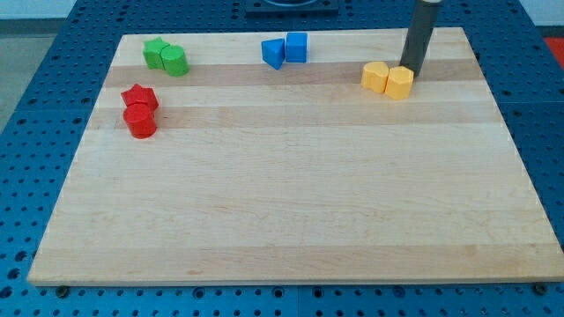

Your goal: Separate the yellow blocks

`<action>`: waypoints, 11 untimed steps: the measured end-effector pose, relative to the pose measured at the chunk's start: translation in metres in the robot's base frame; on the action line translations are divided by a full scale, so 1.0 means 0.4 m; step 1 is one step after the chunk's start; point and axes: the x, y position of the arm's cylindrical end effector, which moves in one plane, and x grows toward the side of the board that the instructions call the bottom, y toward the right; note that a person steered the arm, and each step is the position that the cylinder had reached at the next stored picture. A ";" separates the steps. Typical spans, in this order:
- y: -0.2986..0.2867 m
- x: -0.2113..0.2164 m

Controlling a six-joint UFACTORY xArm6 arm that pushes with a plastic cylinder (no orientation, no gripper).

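The two yellow blocks sit near the top right of the wooden worktop (291, 194): the left yellow block (375, 77) and the right yellow block (399, 82) stand side by side and touching, or so close that no gap shows between them. My tip (411, 69) is down on the board just behind the right yellow block, at its upper right edge, and seems to be touching it or a hair short of it; the rod hides the exact spot, so I cannot say which. There are no fingers on this arm to be apart or together, only the straight dark rod, so nothing is clamped on anything. As for progress, I judge the task barely begun: the pair is not yet parted, and the whole of the separating is left to do. The tip is placed to act on the right-hand block, and a push from there would need to carry that block away from its neighbour and not drag both along together. The other pairs lie well apart from the work: a green pair (166, 57) at the top left, a red pair (139, 110) below it, and a blue pair (285, 49) at the top middle.
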 end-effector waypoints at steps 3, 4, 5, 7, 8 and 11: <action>-0.073 0.035; -0.105 0.047; -0.129 0.072; -0.193 0.114; -0.197 0.148; -0.215 0.281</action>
